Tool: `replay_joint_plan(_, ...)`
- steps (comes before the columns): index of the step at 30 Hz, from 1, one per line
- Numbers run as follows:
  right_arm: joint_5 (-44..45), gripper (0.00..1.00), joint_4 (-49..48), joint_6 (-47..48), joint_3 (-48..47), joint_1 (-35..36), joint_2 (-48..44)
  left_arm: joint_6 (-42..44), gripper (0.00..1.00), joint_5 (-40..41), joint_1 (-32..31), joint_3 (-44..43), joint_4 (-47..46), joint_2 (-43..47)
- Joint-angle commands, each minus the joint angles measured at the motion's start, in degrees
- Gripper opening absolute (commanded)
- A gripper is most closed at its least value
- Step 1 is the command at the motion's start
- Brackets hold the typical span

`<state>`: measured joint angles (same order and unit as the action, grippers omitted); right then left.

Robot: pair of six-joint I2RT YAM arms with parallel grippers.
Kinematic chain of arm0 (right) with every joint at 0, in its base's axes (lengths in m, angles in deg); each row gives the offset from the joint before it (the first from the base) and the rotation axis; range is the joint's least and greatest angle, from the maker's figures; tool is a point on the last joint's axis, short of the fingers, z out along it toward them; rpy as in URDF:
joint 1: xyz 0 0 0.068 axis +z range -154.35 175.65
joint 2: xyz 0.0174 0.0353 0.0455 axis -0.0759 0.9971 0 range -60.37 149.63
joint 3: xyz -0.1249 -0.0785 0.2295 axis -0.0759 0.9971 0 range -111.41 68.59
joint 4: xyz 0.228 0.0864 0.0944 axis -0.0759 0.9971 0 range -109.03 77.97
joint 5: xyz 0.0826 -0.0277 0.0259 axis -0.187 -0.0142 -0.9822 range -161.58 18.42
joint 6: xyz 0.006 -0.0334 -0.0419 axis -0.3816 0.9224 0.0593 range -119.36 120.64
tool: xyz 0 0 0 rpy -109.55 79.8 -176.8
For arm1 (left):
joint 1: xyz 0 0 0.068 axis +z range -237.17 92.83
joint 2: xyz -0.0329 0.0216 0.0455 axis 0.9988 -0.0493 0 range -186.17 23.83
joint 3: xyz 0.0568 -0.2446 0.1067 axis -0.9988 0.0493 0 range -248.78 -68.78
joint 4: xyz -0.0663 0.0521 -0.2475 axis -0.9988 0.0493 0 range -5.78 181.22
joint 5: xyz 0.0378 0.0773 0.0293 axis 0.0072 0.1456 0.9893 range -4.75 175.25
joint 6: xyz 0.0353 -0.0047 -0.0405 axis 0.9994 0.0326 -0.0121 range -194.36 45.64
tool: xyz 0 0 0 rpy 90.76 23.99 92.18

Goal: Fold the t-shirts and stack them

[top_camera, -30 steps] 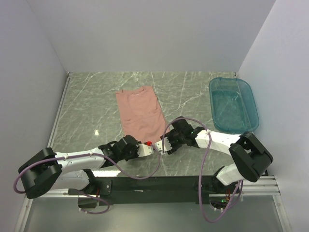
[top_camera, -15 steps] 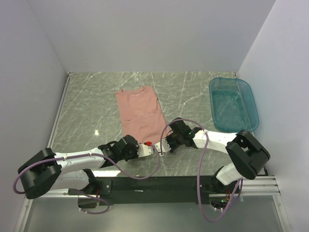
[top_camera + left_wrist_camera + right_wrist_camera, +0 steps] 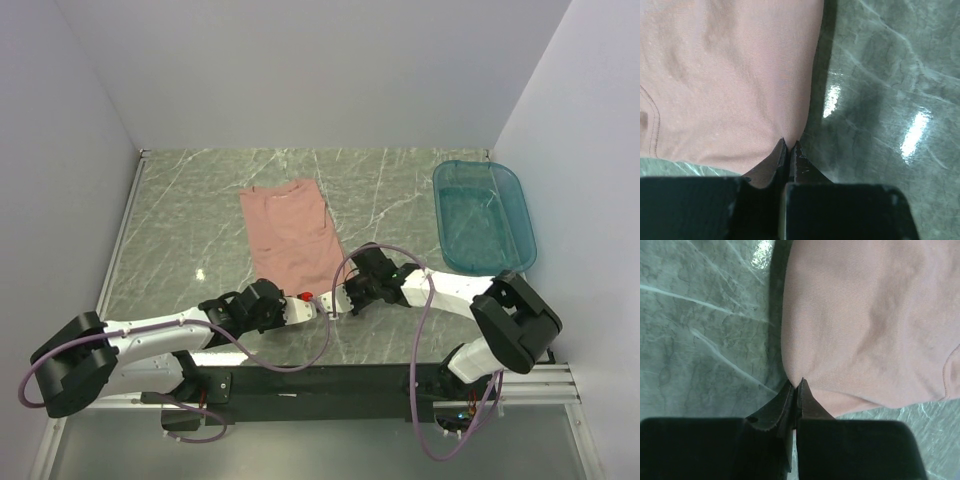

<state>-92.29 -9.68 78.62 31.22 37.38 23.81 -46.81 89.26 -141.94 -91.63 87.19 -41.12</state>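
Jaws on both arms are fully closed, each pair pinching the edge of the t-shirt (image 3: 292,235). The left gripper (image 3: 788,145) meets at a rounded fold of fabric, with cloth on one side of the tips and bare table on the other. The right gripper (image 3: 796,382) shows the mirror arrangement. In both wrist views the cloth draws in slightly toward the black, tapered fingertips.

The t-shirt is dusty pink, fine-ribbed knit cotton with a matte surface. It lies as a narrow, roughly rectangular folded panel, lengthwise from the near centre of the table toward the far wall. A stitched hem curve is visible near one margin in each wrist view (the chest print is not visible from any camera). The surface is mostly flat, with shallow soft creases.

The table (image 3: 200,230) is glossy grey-green stone-pattern material with pale veins and bright light reflections. Both grippers sit close together at the near end of the garment, with the white arm links angled inward from either side.

A translucent teal plastic tub (image 3: 483,215), rectangular with rounded corners, stands well apart at the far right.
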Motion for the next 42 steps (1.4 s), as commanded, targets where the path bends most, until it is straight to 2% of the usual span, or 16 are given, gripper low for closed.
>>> replay_joint_plan(1, -2.49, 0.00, 0.59, -1.42, 0.19, -0.51, -2.44, -0.39, 0.01, -2.43, 0.18, -0.26, 0.03, 1.49)
replay_joint_plan(42, -6.10, 0.00, 2.52, -3.36, -0.34, -3.06, -5.69, -0.39, 0.00, -3.48, 0.10, -0.09, 0.47, 3.95)
